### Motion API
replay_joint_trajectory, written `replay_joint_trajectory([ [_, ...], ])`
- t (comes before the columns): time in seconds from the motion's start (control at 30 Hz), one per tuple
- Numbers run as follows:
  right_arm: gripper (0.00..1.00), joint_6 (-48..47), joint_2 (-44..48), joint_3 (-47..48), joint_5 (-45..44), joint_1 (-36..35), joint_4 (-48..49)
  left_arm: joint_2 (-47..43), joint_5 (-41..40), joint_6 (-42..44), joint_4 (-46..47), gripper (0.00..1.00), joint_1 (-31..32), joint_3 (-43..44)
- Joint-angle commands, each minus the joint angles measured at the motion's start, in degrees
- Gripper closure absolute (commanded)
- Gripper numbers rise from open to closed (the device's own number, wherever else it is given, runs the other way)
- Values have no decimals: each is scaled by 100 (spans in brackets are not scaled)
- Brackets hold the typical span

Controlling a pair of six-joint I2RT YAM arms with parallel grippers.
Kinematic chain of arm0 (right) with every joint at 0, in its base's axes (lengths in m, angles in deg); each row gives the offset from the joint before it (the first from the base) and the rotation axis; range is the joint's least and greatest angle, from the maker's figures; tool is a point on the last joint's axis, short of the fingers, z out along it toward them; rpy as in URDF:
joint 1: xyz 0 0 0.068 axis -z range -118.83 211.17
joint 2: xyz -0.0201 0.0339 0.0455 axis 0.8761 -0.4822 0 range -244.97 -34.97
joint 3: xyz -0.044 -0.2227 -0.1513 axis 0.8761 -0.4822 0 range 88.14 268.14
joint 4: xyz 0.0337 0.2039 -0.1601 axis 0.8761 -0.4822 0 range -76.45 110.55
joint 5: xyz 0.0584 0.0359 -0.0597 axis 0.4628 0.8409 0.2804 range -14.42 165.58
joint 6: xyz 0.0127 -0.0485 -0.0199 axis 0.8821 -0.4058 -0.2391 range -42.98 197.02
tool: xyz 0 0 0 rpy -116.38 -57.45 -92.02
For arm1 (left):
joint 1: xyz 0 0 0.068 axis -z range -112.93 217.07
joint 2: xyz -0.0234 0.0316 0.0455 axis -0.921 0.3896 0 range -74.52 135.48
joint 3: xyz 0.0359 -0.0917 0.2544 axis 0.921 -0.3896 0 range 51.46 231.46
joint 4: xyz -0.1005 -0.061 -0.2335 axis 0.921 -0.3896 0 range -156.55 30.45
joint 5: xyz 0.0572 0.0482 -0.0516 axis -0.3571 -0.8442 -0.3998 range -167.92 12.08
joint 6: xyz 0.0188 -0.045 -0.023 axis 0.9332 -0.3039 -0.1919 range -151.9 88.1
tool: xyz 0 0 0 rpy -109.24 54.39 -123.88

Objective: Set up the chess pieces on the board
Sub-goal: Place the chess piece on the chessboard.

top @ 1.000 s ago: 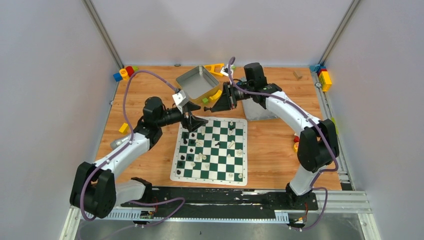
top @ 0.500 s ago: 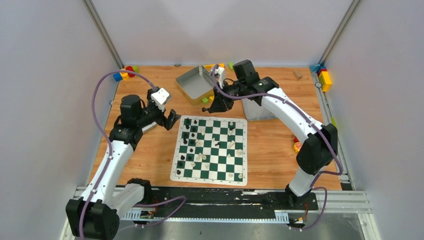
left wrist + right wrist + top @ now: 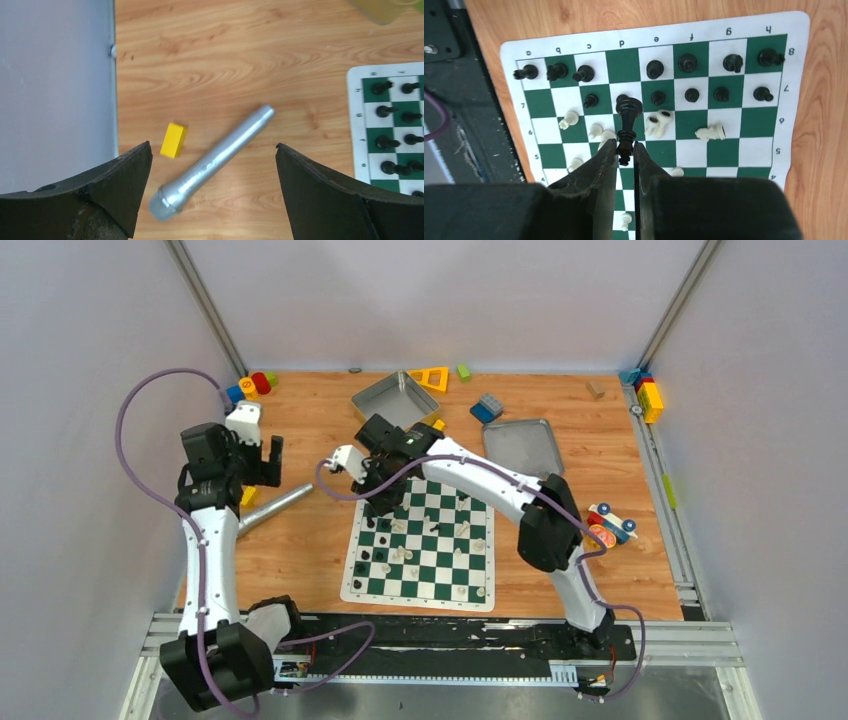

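Note:
The board (image 3: 349, 586) lies mid-table, with black chess pieces (image 3: 370, 525) along its left side and white ones (image 3: 462, 552) scattered over the middle, some toppled. My right gripper (image 3: 377, 504) hangs over the board's far-left part. In the right wrist view the right gripper (image 3: 625, 148) is shut on the head of a tall black piece (image 3: 628, 112), which sticks out above the board (image 3: 795, 29). My left gripper (image 3: 268, 462) is off the board to the left. It stands wide open (image 3: 212, 145) with nothing held, and the board's edge (image 3: 354, 100) shows at the right.
A silver metal cylinder (image 3: 220, 152) and a yellow block (image 3: 173, 140) lie on the wood below the left gripper. A deep tin (image 3: 393, 402) and a flat grey tray (image 3: 522, 447) sit behind the board. Toy blocks (image 3: 250, 387) line the back corners; a toy car (image 3: 610, 525) sits to the right.
My left gripper pulled back left off the board and opened wide. My right arm swung from the tin at the back to over the board's far-left part, still shut.

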Motion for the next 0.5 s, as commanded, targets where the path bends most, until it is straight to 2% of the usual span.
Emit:
replay_joint_trajectory([
  [0.0,99,-417,-691,1019,-952,-329,-792,146,268,-255,-305,0,-669,228],
  [0.13,99,-557,-1192,1524,-1201,-547,-1042,105,464,-245,-305,0,-937,155],
  [0.47,98,-832,-1657,1749,-1573,-895,-1091,5,456,-232,-238,0,-978,60],
])
